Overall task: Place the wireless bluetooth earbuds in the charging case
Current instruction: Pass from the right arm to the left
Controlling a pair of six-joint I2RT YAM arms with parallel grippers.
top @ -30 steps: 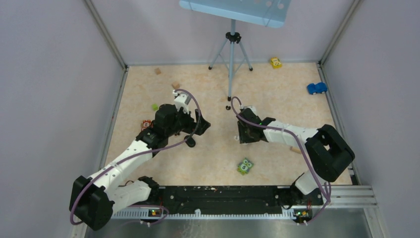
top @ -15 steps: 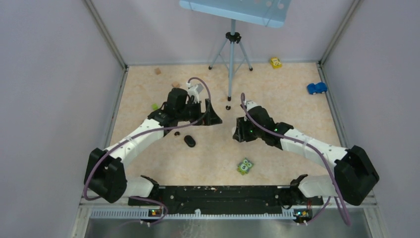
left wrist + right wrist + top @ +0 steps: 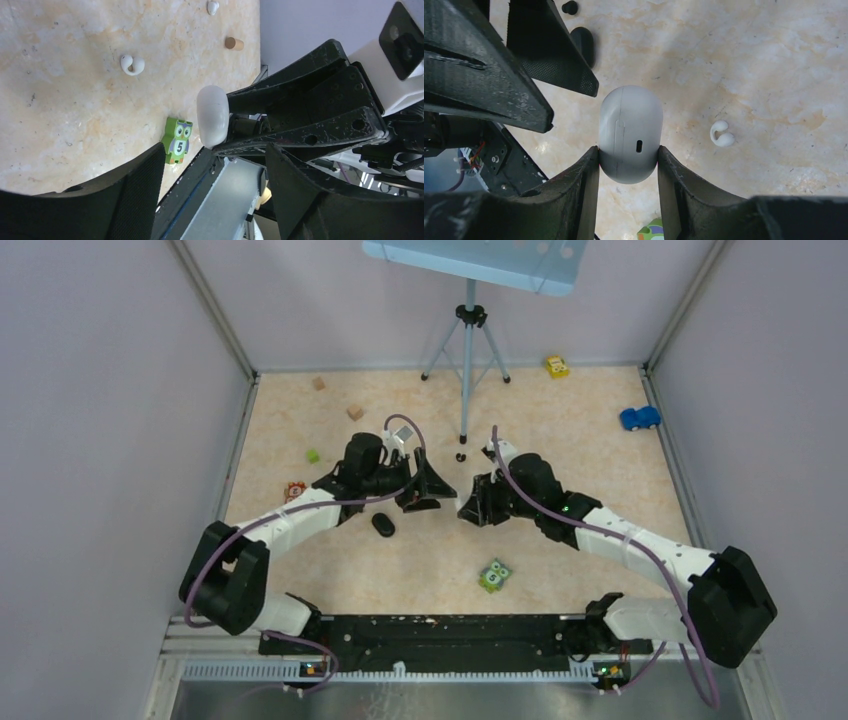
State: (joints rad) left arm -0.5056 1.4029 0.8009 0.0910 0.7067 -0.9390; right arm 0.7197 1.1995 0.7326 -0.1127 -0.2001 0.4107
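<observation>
My right gripper (image 3: 628, 156) is shut on the closed white pebble-shaped charging case (image 3: 630, 125) and holds it above the table, port side towards the camera. In the top view this gripper (image 3: 468, 508) is at the table's middle. My left gripper (image 3: 428, 490) is open and empty, its tips close to the case (image 3: 212, 116); it also shows in the left wrist view (image 3: 216, 165). Two white earbuds (image 3: 131, 64) (image 3: 213, 6) lie on the table; one shows in the right wrist view (image 3: 722, 134). A black case (image 3: 383, 525) lies near a black earbud (image 3: 569, 7).
A green owl block (image 3: 494, 575) lies near the front. A tripod (image 3: 467, 340) stands at the back middle. A yellow toy car (image 3: 556, 366) and a blue one (image 3: 639, 418) are at the back right. Wooden cubes (image 3: 354, 412) and a green cube (image 3: 313, 455) lie at the back left.
Both arms have stretched out and come together at the table's middle. The right gripper has moved left with the white case; the left gripper has moved right.
</observation>
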